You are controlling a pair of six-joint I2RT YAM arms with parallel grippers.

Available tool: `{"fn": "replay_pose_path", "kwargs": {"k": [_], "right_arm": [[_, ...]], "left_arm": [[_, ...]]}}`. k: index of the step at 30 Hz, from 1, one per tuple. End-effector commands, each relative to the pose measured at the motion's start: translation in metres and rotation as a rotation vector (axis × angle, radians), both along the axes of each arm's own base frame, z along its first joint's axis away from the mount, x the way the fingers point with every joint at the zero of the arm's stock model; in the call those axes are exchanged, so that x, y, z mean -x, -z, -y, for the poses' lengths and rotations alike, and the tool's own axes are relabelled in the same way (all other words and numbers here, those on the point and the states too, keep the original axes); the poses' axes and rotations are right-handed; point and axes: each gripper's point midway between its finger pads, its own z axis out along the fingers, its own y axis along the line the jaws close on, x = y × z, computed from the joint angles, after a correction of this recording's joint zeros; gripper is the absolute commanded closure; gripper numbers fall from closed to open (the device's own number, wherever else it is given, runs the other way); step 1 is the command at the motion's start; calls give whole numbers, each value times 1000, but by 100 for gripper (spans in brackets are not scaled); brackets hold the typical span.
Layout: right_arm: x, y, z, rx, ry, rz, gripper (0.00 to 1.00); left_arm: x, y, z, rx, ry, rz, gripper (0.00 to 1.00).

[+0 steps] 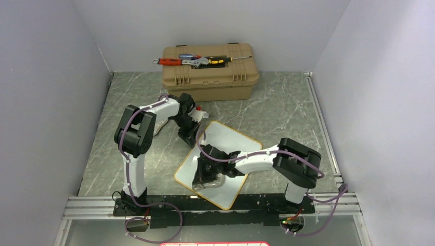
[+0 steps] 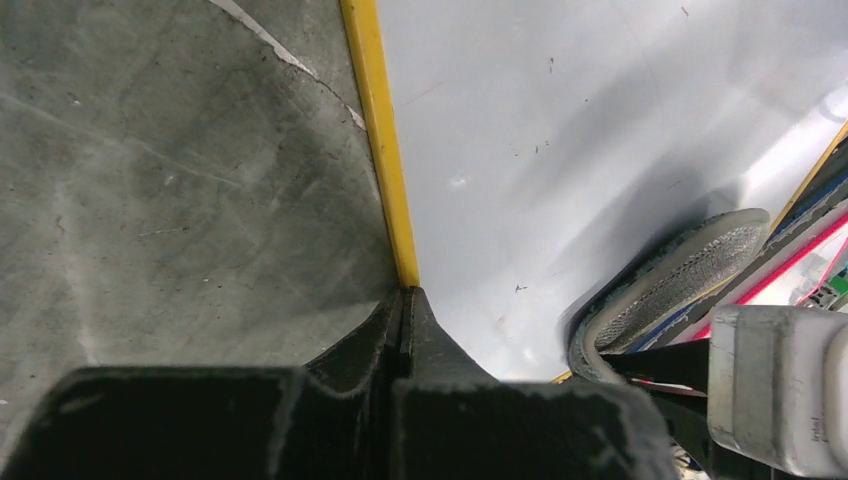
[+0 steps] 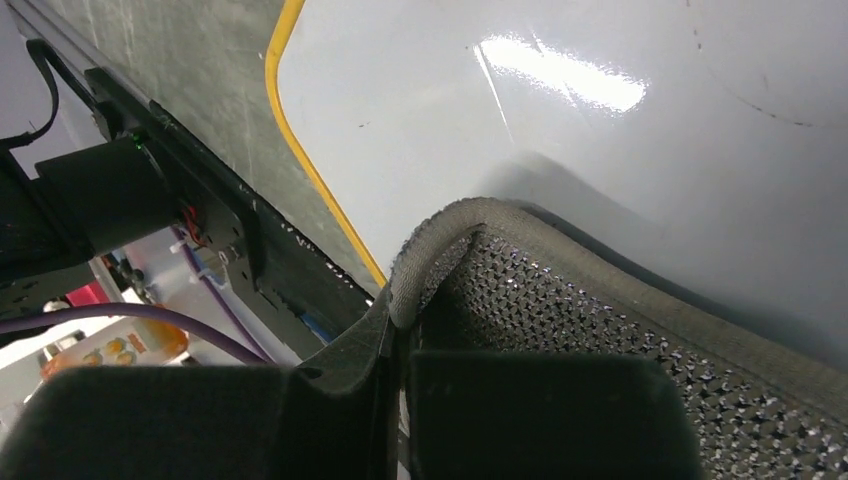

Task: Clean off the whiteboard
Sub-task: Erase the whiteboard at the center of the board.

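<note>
Top cam: the whiteboard lies flat on the near side of the tan toolbox, not touching it. Left wrist cam: left gripper is pinched tight on the board's yellow rim. Right wrist cam: right gripper is clamped on a grey mesh cloth that rests on the board.

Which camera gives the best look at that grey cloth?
The right wrist view: the cloth fills its lower right, mesh weave clear, pinched between the right fingers. The left wrist view catches one edge on the whiteboard. From above, the right arm mostly hides it.
</note>
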Motion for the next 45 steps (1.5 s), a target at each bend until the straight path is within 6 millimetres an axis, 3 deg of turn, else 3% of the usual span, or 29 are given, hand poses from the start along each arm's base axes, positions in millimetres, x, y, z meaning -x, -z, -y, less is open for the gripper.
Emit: {"fn": "replay_pose_path", "kwargs": {"k": [1,6,11,13,16,21,25,32,34,37,39,42,45], "right_arm": [[-3,43,67,278,22,68,100],[-19,-1,101,163,186,132,100],[-11,19,133,151,256,67,100],[-9,27,132,149,254,48,100],[-11,39,125,155,243,32,100],[-13,55,119,184,234,12,100],[-22,60,107,202,224,22,100],[-52,57,36,151,136,55,100],[-52,60,32,149,140,37,100],[-47,61,60,143,212,14,100],[-40,51,92,122,281,10,100],[-23,53,134,138,358,-6,100],[-15,58,143,136,366,-21,100]], "left_arm": [[-22,46,-30,-172,79,141,97],[-26,31,-26,-137,78,156,97],[-23,11,-13,-53,78,142,97],[-19,8,-7,-15,79,117,89],[-10,8,-2,21,85,77,76],[-1,14,-2,34,96,47,68],[4,30,-7,-16,111,11,79],[14,46,-6,-53,146,-7,88],[15,47,-5,-59,150,-9,88],[13,50,-7,-74,150,-3,91],[12,52,-9,-89,153,5,93],[12,53,-12,-100,161,7,97],[13,53,-11,-92,164,2,97]]}}
